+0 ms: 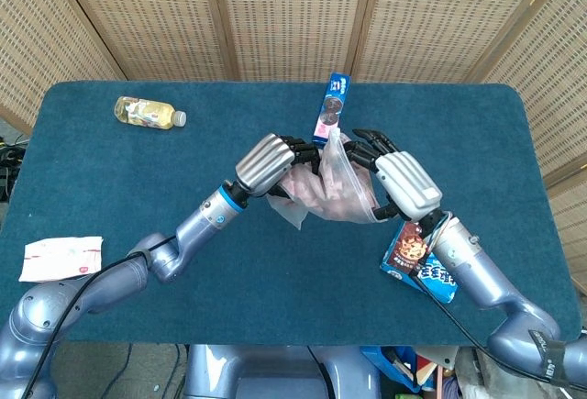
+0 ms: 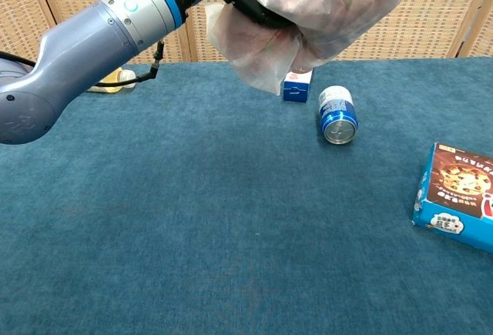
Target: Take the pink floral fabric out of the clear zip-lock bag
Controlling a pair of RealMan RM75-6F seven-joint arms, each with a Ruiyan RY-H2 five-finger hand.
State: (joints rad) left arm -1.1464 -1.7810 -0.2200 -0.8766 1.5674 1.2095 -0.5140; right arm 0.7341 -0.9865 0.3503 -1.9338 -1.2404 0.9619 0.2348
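Pink fabric [image 1: 316, 193] sits wholly inside the clear bag [image 1: 344, 188], held above the worktop [image 1: 138, 197] by the left hand [image 1: 271, 162] and right hand [image 1: 394, 179], so removal seems not yet begun.

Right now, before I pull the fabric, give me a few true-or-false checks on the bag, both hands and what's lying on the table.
1. The clear zip-lock bag is held up off the table. True.
2. The pink floral fabric is already out of the bag. False: it still sits inside.
3. The left hand grips the bag. True.
4. The right hand rests on the table away from the bag. False: it is up at the bag's other side.
5. The blue can stands upright. False: it lies on its side.
6. The drink bottle lies near the far left corner. True.
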